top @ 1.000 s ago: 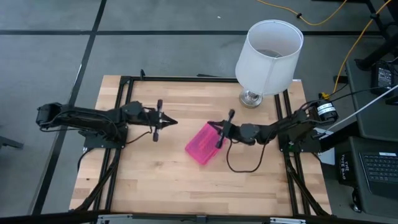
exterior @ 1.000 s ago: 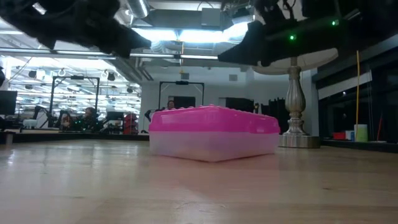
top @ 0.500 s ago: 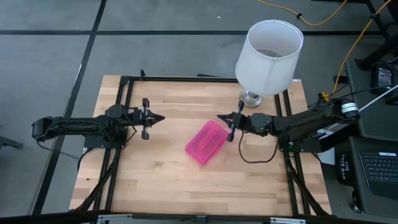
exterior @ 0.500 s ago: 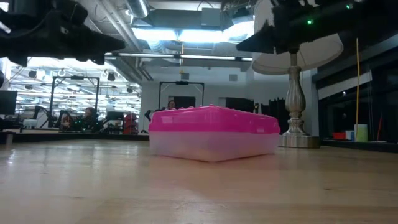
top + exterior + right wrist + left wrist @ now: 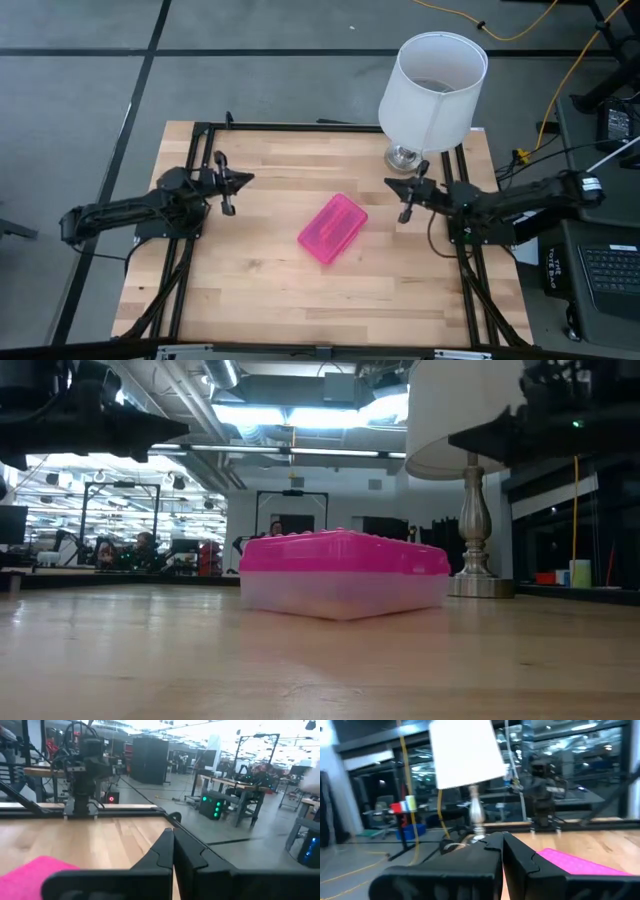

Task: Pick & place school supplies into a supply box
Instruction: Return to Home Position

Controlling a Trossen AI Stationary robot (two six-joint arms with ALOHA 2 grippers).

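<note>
While the supply box [image 5: 333, 228] lies shut on the desk [image 5: 250, 270], L hand [image 5: 244, 179] & R hand [image 5: 392, 183] (both pressed together) flank it, well apart.

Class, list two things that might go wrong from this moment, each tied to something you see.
1. The right gripper hovers close to the lamp; a swing that way might tip it.
2. The supply box looks closed, but no latch shows; it might spring open.
The left gripper, far left, threatens nothing.

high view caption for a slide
Closed pink box in the middle of the table, left gripper and right gripper shut, one on each side, white lamp at the edge.
</note>
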